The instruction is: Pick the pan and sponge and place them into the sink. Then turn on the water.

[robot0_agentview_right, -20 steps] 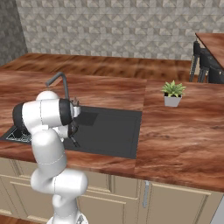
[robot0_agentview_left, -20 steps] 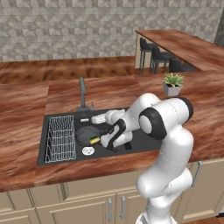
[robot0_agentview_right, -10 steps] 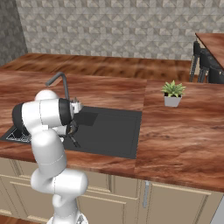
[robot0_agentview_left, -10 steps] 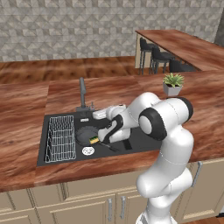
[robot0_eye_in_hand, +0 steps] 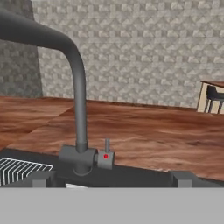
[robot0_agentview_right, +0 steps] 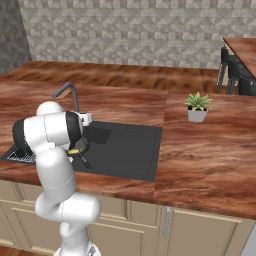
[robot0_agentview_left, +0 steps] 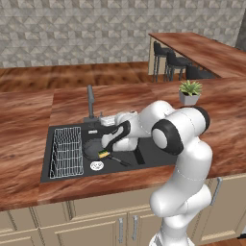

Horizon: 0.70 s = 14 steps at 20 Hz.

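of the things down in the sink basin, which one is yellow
The sponge, a tiny yellow block lying at the black pan; the drain is silver.

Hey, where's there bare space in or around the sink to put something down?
The right half of the sink basin is bare. So is the counter left of the wire rack. It is crowded at the basin's left: pan, sponge, drain and the open gripper.

A black sink (robot0_agentview_left: 62,174) is set into the wooden bench (robot0_agentview_left: 29,120), with a faucet (robot0_agentview_left: 90,101) mounted behind it and a potted plant (robot0_agentview_left: 190,92) placed to its right.
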Available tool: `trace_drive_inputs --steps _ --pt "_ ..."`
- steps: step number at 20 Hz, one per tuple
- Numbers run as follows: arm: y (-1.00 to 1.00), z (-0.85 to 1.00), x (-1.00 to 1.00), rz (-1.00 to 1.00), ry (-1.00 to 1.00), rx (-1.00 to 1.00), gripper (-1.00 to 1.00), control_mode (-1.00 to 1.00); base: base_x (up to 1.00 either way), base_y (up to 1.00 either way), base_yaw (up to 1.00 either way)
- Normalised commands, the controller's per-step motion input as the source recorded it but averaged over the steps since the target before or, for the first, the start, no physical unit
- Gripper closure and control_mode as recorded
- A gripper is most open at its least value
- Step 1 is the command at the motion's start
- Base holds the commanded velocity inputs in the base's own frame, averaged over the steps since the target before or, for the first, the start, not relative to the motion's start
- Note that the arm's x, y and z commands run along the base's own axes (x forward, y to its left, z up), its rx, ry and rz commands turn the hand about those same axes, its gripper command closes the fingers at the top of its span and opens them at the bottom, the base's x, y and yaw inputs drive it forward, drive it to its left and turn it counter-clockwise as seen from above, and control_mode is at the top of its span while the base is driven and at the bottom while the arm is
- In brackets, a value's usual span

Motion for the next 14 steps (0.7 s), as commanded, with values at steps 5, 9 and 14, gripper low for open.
trace_drive_inputs --steps 5,9,14 --pt "0.00 -0.20 0.13 0.02 -0.15 0.09 -1.00 -1.00 0.00 0.00 0.00" --pt "-0.13 -0.28 0.08 0.03 -0.14 0.11 -1.00 -1.00 0.00 0.00 0.00" --pt "-0.24 -0.31 0.01 0.00 -0.09 0.12 -1.00 -1.00 0.00 0.00 0.00"
